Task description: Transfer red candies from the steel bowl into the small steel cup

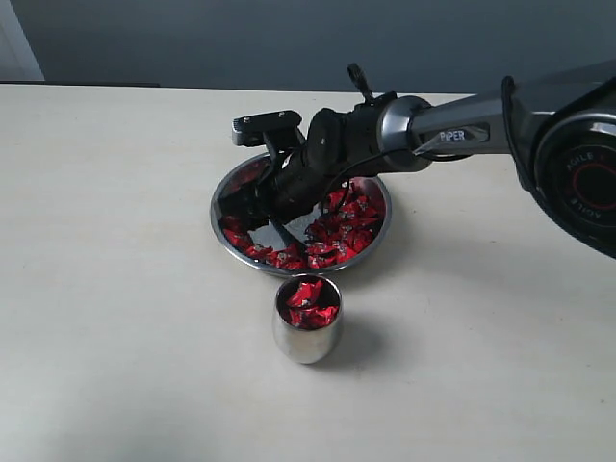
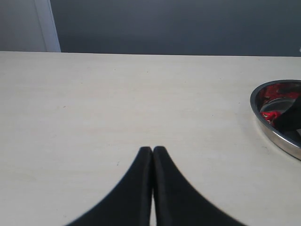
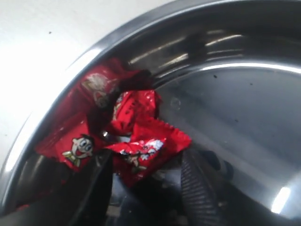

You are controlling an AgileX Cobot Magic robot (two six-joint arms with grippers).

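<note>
So the right gripper is down inside the bowl, over at its left side in the exterior view, tucked right up by the rim. Its jaws stand partly open and, going by the wrist view, aren't clamped on anything. A little clump of candies sits against the bowl wall just off the fingertips. One wrapper pokes in between the two fingers, but it's hard to tell if it actually touches them. The rest of the candies lie mostly along the near and right side of the bowl. The cup stands upright just in front of the bowl with a few candies in it. The left gripper is pressed shut with nothing in it, well above the table, with the bowl off to one side.
</note>
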